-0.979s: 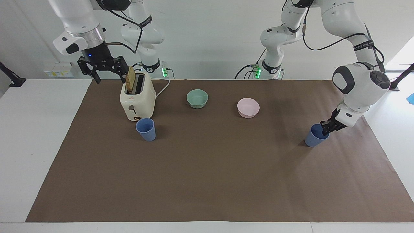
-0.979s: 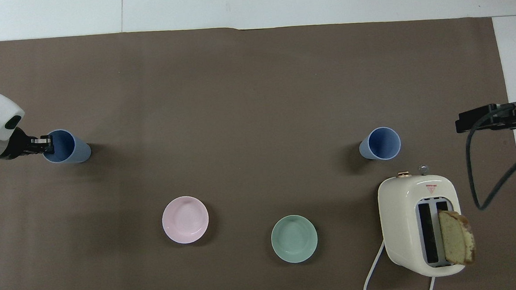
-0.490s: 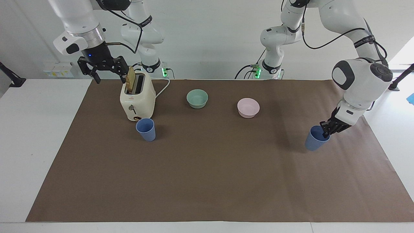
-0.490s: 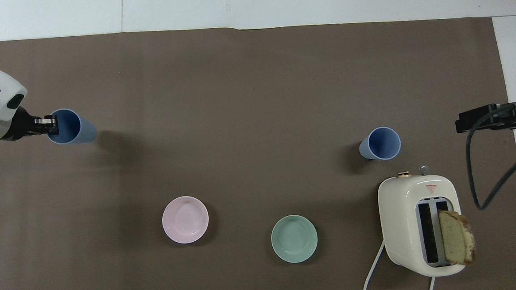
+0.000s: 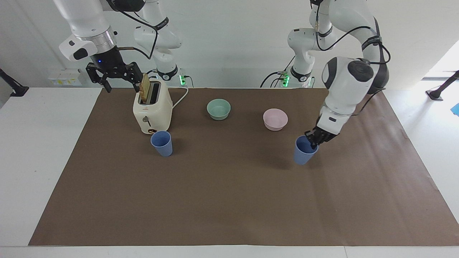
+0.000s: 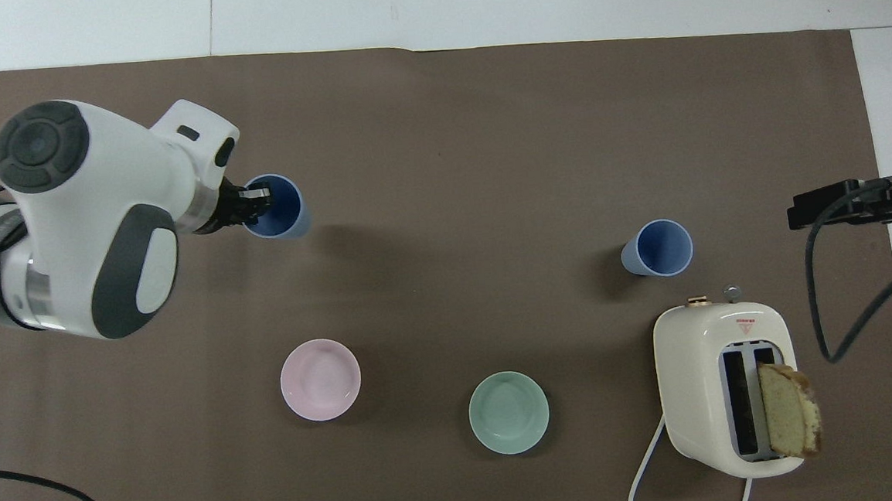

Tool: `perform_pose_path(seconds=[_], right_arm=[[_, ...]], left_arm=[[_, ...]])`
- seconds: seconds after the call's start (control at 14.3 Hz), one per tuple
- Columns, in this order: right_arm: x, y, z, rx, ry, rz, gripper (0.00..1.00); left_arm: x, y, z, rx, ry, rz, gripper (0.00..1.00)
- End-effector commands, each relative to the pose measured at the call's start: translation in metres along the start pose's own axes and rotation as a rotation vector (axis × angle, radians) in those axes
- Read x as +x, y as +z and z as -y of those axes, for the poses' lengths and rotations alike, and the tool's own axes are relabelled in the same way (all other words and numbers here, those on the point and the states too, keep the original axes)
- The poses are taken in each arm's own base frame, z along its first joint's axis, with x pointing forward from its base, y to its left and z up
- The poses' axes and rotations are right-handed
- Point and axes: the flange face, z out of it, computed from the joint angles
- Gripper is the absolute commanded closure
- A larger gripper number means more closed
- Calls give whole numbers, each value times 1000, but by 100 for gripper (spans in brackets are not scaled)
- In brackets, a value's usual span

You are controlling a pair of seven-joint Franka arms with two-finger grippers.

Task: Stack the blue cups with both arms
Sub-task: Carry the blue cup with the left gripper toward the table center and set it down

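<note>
My left gripper (image 5: pixel 311 140) is shut on the rim of one blue cup (image 5: pixel 304 153) and holds it a little above the brown mat, over a spot beside the pink bowl. It also shows in the overhead view (image 6: pixel 257 201) with the cup (image 6: pixel 282 208). The second blue cup (image 5: pixel 162 143) stands upright on the mat, just farther from the robots than the toaster; it also shows in the overhead view (image 6: pixel 659 247). My right gripper (image 5: pixel 113 77) is open and empty, waiting in the air beside the toaster's top at the right arm's end.
A cream toaster (image 5: pixel 152 107) with a bread slice (image 5: pixel 145 87) in one slot stands near the robots. A green bowl (image 5: pixel 218 109) and a pink bowl (image 5: pixel 275 119) sit on the brown mat (image 5: pixel 229 200) between the arms.
My left arm has carried its blue cup from the left arm's end of the mat toward the middle, raised off the mat. The right arm has not moved.
</note>
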Motion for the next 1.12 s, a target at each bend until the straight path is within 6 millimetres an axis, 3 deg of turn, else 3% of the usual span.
perform_pose_path(seconds=[0.0,0.21,0.28,0.63,1.05], right_arm=[[-2,-2,-2,15,11,-10,0],[-2,-2,-2,15,11,-10,0],[-2,-2,-2,15,11,-10,0],[-2,-2,-2,15,11,-10,0],[-2,-2,-2,15,11,-10,0]], left_arm=[[-25,6,-47,0,-24,-15,100],[-55,32,-95,-19,-5,-13,100],[-58,40,-100,-16,3,-9,100],[-68,68,-95,-12,30,-24,100],[-75,76,-95,-19,25,-30,100]])
